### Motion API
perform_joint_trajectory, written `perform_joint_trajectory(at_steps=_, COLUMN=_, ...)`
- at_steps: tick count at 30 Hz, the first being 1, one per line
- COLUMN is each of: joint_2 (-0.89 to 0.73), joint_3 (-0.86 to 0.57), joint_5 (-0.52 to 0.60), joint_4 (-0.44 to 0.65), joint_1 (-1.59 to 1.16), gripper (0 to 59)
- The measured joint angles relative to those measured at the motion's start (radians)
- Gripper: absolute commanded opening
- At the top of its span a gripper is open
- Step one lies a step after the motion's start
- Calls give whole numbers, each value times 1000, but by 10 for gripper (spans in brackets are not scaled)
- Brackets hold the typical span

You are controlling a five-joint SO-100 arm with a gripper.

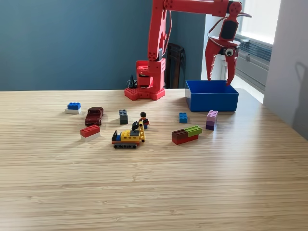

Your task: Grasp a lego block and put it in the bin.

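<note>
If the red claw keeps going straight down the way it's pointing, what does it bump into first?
Most likely the inside of the blue bin. The gripper hangs open, fingers pointing down, right above it, with nothing showing between them. From one view depth is hard to judge, so it might instead meet the bin's back wall.

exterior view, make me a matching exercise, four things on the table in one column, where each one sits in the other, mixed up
Things:
1. bin
2. gripper
3. dark red toy car
4. purple block stack

Places:
A. furthest toward the view's left of these four, near the blue-and-white block
B. hanging open over the blue box
C. back of the table toward the view's right, beside the arm's base
D. on the wood just in front of the blue box

Pairs: 1-C, 2-B, 3-A, 4-D
</note>
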Motion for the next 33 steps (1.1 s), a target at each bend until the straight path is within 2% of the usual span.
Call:
perform_joint_trajectory(at_steps=2, joint_2=0, joint_3=-17, joint_5=-2, joint_4=5, joint_1=0, gripper=233)
perform_joint_trajectory(at_steps=5, joint_2=0, joint_3=-41, joint_5=-2, joint_4=8, joint_1=2, gripper=69)
perform_joint_trajectory(at_steps=7, joint_2=0, joint_3=-61, joint_5=6, joint_4=8, joint_1=9, gripper=0)
perform_joint_trajectory(at_steps=13, joint_2=-3, joint_3=-166, joint_5=58, joint_4=8, joint_1=172, gripper=0)
perform_joint_trajectory(at_steps=17, joint_2=-3, joint_3=-207, joint_5=34, joint_4=29, joint_1=399, gripper=0)
perform_joint_trajectory(at_steps=26, joint_2=-5, joint_3=-219, joint_5=-129, joint_4=43, joint_1=951, gripper=0)
perform_joint_trajectory(at_steps=33, joint_2=-5, joint_3=-219, joint_5=-170, joint_4=43, joint_1=1120, gripper=0)
